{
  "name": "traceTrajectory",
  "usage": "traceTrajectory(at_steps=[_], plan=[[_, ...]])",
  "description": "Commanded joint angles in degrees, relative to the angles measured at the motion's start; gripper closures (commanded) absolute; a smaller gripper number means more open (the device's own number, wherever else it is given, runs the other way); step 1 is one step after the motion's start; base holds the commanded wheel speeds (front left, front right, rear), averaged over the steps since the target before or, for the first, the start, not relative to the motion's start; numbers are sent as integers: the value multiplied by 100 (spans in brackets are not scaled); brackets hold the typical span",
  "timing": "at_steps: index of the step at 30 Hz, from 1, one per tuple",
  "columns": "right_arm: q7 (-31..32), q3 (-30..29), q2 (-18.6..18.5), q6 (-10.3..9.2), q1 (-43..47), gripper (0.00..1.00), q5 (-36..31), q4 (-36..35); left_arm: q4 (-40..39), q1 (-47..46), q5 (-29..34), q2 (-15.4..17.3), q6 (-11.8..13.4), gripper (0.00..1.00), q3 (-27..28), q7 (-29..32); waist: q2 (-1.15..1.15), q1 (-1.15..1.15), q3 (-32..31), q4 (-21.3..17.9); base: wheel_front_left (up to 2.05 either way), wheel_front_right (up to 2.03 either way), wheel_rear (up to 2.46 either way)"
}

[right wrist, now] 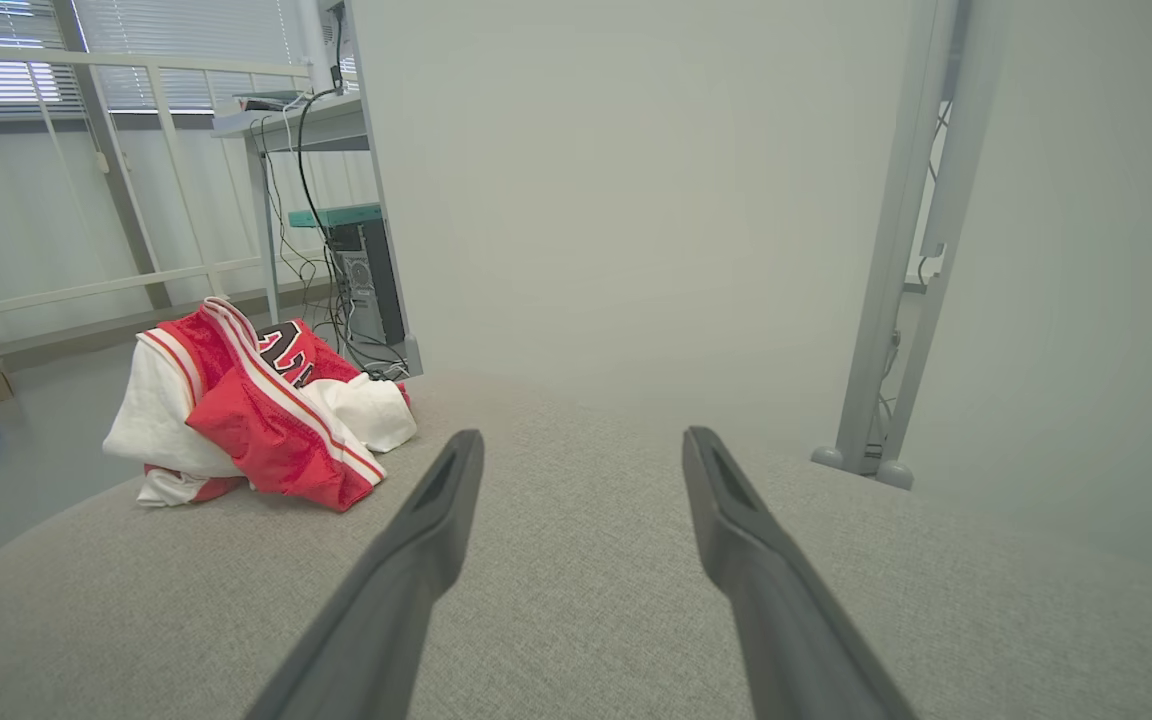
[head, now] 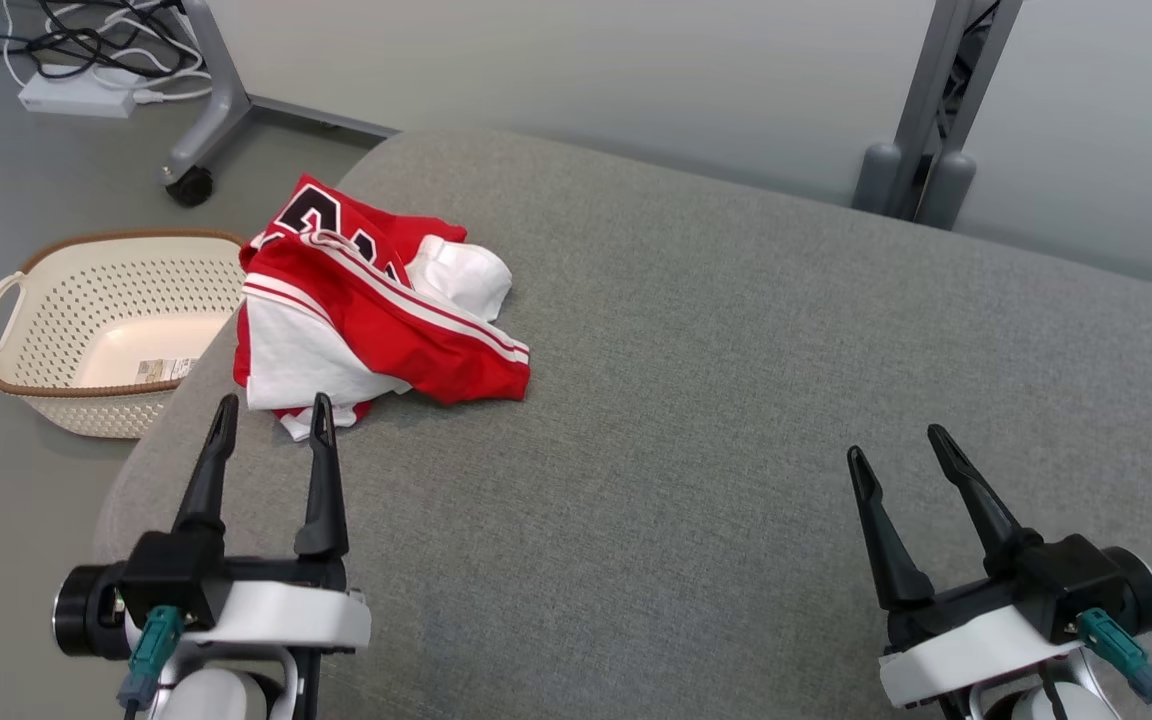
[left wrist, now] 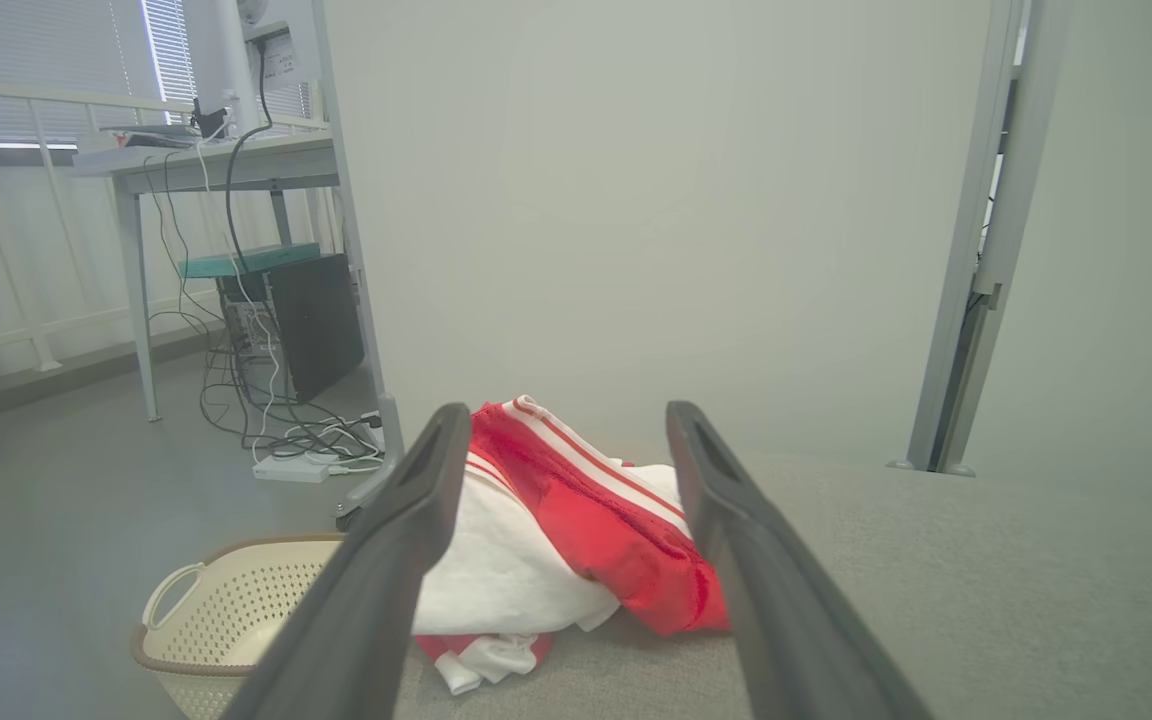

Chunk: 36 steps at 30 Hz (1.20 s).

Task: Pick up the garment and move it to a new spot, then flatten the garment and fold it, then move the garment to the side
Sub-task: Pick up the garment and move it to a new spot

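A crumpled red and white garment point(head: 366, 305) with black lettering lies in a heap at the far left of the grey cushioned surface point(head: 736, 400). My left gripper point(head: 271, 415) is open just short of the heap's near edge, its fingertips level with a white fold. Through the left wrist view the garment point(left wrist: 576, 530) sits between and beyond the open fingers. My right gripper point(head: 898, 448) hovers open over bare cushion at the lower right, far from the cloth. From the right wrist view the garment point(right wrist: 256, 410) lies at the left, well beyond the right gripper point(right wrist: 581, 440).
A cream perforated basket point(head: 101, 330) with a brown rim stands on the floor left of the cushion, below its edge. A wheeled grey stand leg point(head: 201, 120) and cables point(head: 86, 50) lie behind it. A grey post point(head: 921, 130) rises at the far right.
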Motion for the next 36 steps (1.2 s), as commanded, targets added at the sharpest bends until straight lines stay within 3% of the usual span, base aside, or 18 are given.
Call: traceTrajectory(at_steps=[1,12,17,24,28,36], plan=[[-8,-17,-39,1,-91,0,-120,-13,28,-259,-67,22,-25,0,43,-23,0,0,320,-61,0,0,0],[-8,53,-119,1,-450,0,-361,-32,579,-1343,-614,24,-29,0,450,-23,0,0,1046,-253,0,0,0],[-8,121,-232,1,-590,0,-374,-31,1158,-2016,-508,29,-127,0,841,-23,0,0,1355,-384,0,0,0],[-8,204,-257,1,-714,0,-235,-9,2465,-2979,-504,256,-264,0,1189,-22,0,0,1690,-648,0,0,0],[-8,288,-356,1,-771,0,-99,-30,3394,-3529,-391,527,-127,0,1193,84,0,0,1829,-767,0,0,0],[-8,295,-430,1,-875,0,-87,-75,4627,-4274,-302,811,-122,0,1054,505,0,0,2049,-903,0,0,0]])
